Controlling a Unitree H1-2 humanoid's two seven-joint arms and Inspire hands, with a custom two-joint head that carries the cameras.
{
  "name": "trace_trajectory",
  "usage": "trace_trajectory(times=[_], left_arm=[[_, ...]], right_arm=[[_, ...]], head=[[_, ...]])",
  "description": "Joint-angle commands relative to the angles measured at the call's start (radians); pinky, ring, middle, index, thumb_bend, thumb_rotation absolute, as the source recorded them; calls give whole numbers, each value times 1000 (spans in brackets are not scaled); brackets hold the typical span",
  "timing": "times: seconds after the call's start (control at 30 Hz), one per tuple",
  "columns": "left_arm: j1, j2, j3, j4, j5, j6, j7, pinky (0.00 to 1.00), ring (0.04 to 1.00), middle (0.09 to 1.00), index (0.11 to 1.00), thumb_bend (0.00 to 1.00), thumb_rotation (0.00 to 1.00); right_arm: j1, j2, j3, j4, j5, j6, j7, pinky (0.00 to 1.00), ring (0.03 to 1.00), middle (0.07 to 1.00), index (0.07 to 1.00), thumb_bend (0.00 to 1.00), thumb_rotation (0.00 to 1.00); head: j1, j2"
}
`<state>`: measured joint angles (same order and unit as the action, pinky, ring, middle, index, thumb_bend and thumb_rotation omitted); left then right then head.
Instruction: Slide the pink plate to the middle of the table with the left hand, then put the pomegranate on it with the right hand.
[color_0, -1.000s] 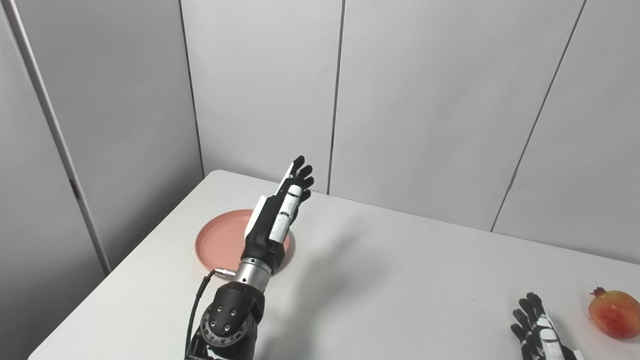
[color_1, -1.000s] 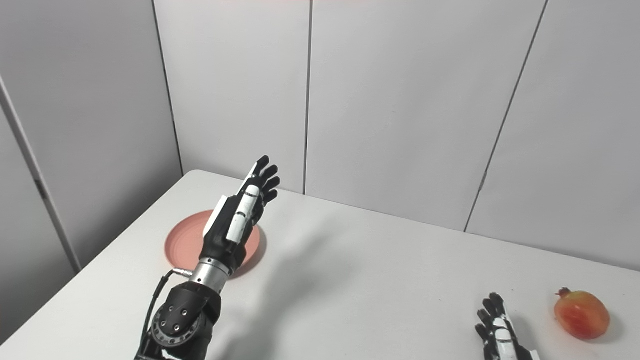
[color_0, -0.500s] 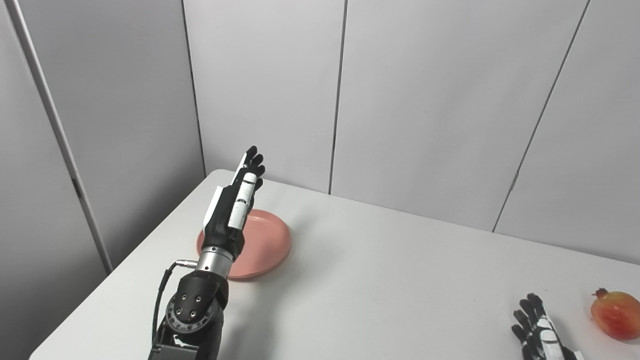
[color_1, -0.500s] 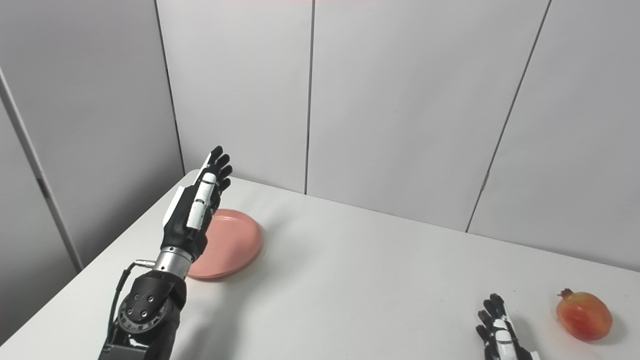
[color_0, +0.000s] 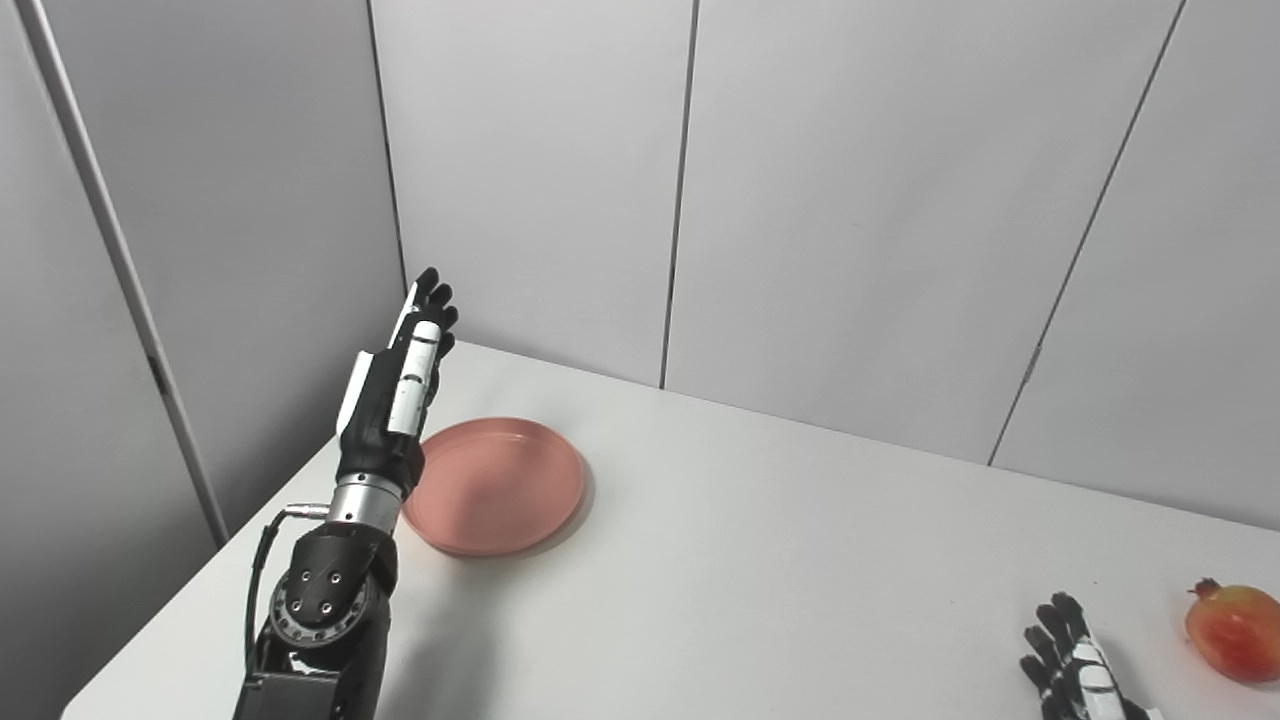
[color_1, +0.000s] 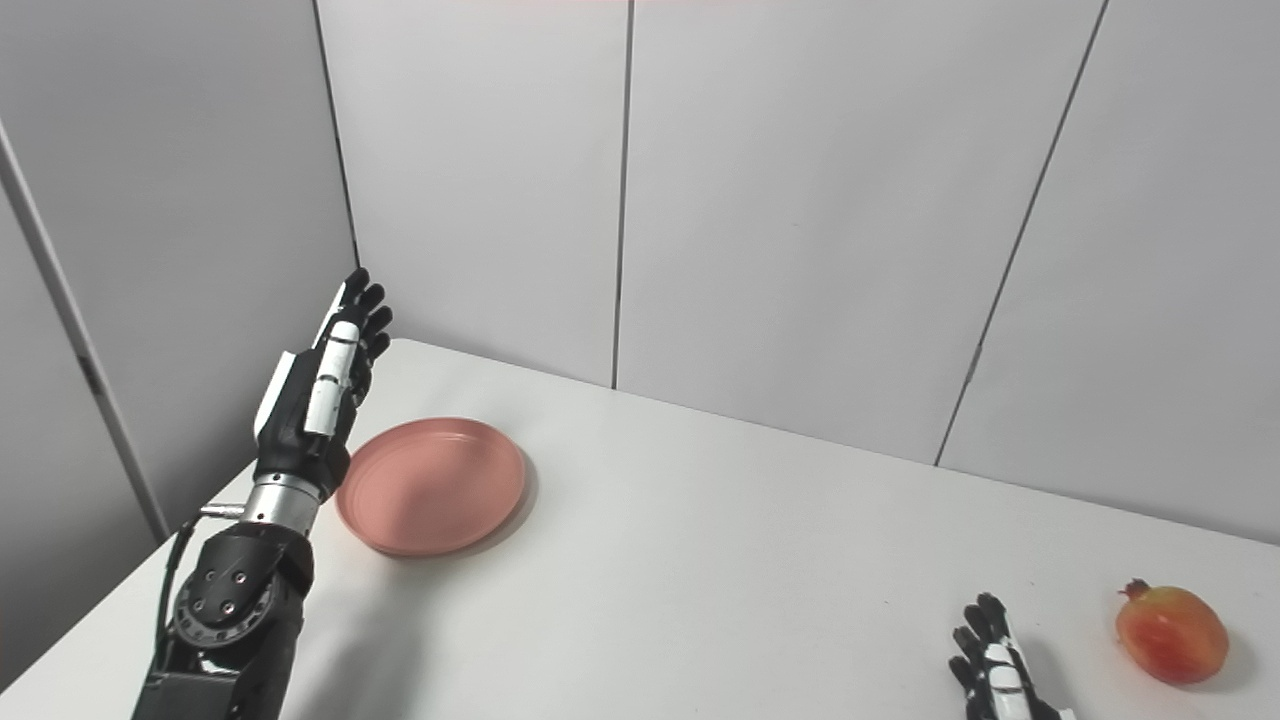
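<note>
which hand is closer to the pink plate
Left. The left hand is raised at the pink plate's left edge; the right hand waits far across the table by the pomegranate.

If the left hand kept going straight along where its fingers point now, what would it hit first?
Probably the grey wall panel at the table's far-left corner. The left hand is raised beside the pink plate, pointing up and away; depth is unclear.
</note>
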<state>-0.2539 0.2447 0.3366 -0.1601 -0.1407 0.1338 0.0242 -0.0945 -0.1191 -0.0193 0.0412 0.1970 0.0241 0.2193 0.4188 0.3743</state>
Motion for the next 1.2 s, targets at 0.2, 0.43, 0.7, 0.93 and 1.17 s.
trace_trajectory(times=[0.2, 0.43, 0.7, 0.93, 1.17], left_arm=[[-24, 40, 43, 7, -29, -39, 12, 972, 956, 968, 944, 405, 1000], [-24, 53, 91, 13, -83, 8, 20, 974, 960, 971, 956, 364, 1000], [-17, 81, 124, 49, -144, 26, 12, 999, 977, 979, 965, 367, 1000], [-8, 94, 151, 72, -184, 45, 11, 986, 966, 970, 952, 354, 1000], [-4, 101, 170, 100, -220, 54, 13, 986, 963, 966, 948, 348, 1000]], right_arm=[[9, 8, 3, -22, 8, 17, -2, 1000, 1000, 1000, 1000, 46, 1000], [10, 6, 2, -25, 16, 13, 2, 1000, 1000, 1000, 1000, 43, 1000], [9, 4, -2, -32, 21, 26, -1, 1000, 1000, 1000, 1000, 47, 1000], [10, 1, -1, -40, 29, 35, -4, 1000, 1000, 1000, 1000, 53, 1000], [11, -6, 4, -41, 30, 26, 1, 1000, 1000, 1000, 1000, 49, 1000]], head=[[1, 5], [6, 13], [12, 19], [16, 26], [19, 31]])
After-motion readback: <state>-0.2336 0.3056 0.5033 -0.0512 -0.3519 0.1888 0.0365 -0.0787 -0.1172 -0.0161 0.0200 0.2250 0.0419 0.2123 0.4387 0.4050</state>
